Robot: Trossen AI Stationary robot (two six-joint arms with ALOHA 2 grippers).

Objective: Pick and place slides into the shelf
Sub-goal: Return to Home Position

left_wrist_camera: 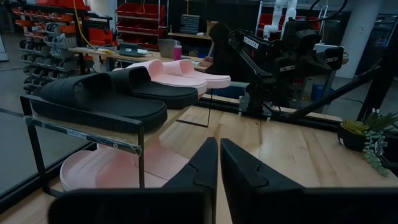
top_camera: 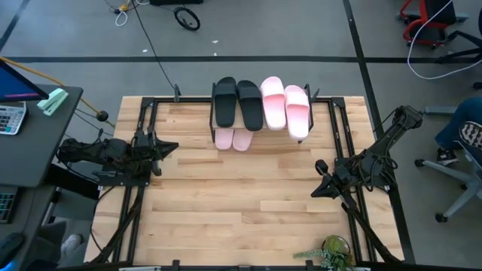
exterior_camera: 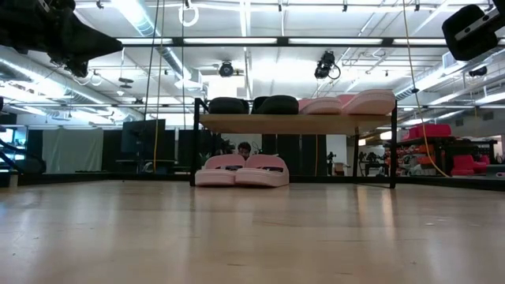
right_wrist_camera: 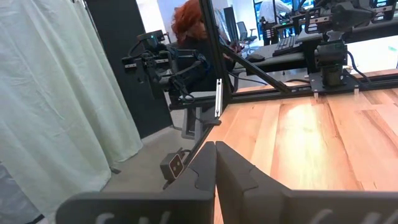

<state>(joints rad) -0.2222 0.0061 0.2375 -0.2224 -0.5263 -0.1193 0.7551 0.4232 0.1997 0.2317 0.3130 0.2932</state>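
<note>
At the worktop's (top_camera: 241,203) left edge the left claw (left_wrist_camera: 219,140) hovers with its fingers drawn narrow, holding nothing. Far-middle stands the shelf (exterior_camera: 296,123): two black slides (top_camera: 237,102) and two pink slides (top_camera: 286,108) lie side by side on its top board, and another pink pair (top_camera: 233,139) sits beneath on the worktop. At the right edge the right claw (right_wrist_camera: 215,144) hangs narrow and empty.
</note>
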